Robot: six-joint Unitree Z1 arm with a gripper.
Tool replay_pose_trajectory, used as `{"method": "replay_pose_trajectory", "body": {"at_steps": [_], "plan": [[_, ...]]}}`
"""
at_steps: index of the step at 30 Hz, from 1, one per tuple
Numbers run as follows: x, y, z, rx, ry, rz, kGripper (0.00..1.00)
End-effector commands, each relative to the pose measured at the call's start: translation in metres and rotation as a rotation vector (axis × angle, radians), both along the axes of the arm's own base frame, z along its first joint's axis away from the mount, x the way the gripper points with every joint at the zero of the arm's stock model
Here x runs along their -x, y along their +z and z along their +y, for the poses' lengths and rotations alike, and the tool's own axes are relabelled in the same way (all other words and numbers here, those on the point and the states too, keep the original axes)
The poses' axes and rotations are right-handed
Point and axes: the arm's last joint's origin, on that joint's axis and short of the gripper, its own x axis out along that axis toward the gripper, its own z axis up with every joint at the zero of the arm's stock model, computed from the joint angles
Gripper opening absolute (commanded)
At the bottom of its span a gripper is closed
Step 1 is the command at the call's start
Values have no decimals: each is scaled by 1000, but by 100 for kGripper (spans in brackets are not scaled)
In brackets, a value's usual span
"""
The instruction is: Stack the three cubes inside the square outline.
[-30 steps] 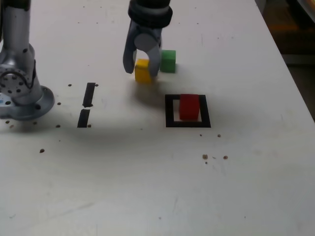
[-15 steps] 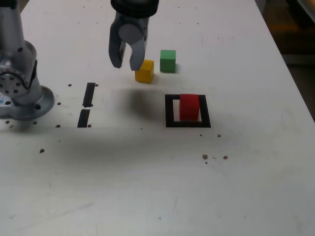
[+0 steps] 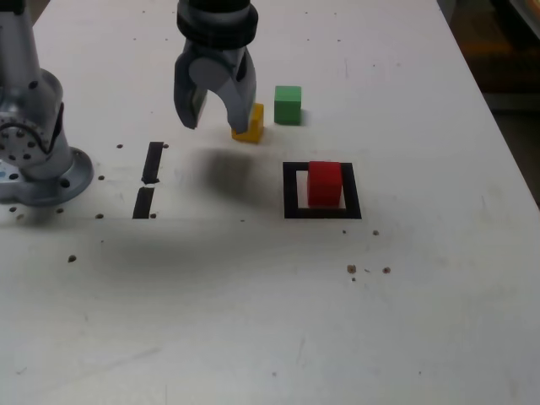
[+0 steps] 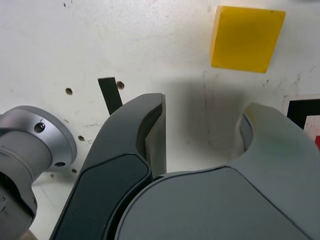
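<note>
The red cube (image 3: pixel 324 183) stands inside the square outline (image 3: pixel 292 192) of black tape. Behind it the yellow cube (image 3: pixel 252 123) rests on the table, partly covered by one finger, with the green cube (image 3: pixel 288 105) a little to its right in the exterior view. My gripper (image 3: pixel 216 116) hangs open above the table, just left of the yellow cube in that view, holding nothing. From the wrist, the yellow cube (image 4: pixel 247 38) lies beyond the spread fingers (image 4: pixel 152 135), and a corner of the outline (image 4: pixel 305 111) shows.
The arm's metal base (image 3: pixel 34 143) stands at the exterior view's left. Two short black tape strips (image 3: pixel 148 179) lie between the base and the outline. Small dark specks dot the white table (image 3: pixel 270 321).
The gripper rose off the yellow cube and shifted to the exterior view's left, leaving the cube on the table, then came down a little and opened wider. The cubes stayed put.
</note>
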Motion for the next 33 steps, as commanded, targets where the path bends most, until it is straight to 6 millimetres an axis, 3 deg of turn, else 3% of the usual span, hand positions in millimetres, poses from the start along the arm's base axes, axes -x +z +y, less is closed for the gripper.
{"method": "replay_pose_trajectory", "body": {"at_steps": [1, 17, 33], "plan": [[2, 1, 0, -20, -6, -13, 93], [-9, -16, 7, -51, -51, -2, 94], [-26, -45, 34, -26, -36, 32, 93]]}}
